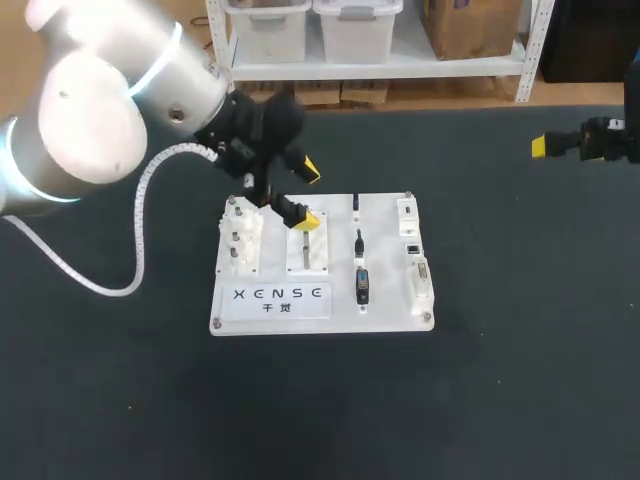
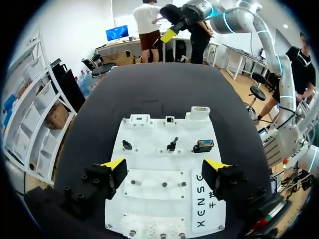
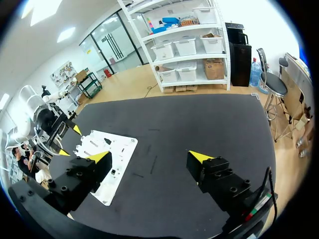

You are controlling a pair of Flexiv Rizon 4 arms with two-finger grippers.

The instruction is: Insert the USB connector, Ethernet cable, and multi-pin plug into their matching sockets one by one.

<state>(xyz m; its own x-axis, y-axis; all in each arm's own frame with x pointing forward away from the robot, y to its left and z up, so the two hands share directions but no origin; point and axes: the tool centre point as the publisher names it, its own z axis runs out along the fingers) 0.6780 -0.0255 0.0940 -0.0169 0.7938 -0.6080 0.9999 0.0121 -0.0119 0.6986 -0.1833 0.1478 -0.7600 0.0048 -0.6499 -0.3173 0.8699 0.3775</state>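
A: Start at the left. What is the left gripper doing?

B: It hangs over the white board, toward the back and left of the middle. Its 2 yellow-tipped fingers are spread wide and grip nothing. In its own wrist view the fingers stand apart above the board, and all 3 plugs lie ahead of them, untouched.

A: And the board itself, from its left edge?

B: First comes a white peg block. Beside it is a plate with a row of 3 metal pegs, whose far end is under the lower yellow tip. Right of that is a column of 3 dark plugs resting on the board. The USB connector is farthest back, the Ethernet cable is in the middle, and the multi-pin plug is nearest the front.

A: Is any of them plugged in?

B: No. The 3 socket blocks line the board's right edge. Each is near a plug but apart from it.

A: And farther right?

B: The right gripper is over the dark table, well apart from the board. The head view shows only 1 yellow tip. Its wrist view shows both fingers wide apart with nothing between them, above the black surface. In that view the board and the left gripper lie ahead and off to one side.
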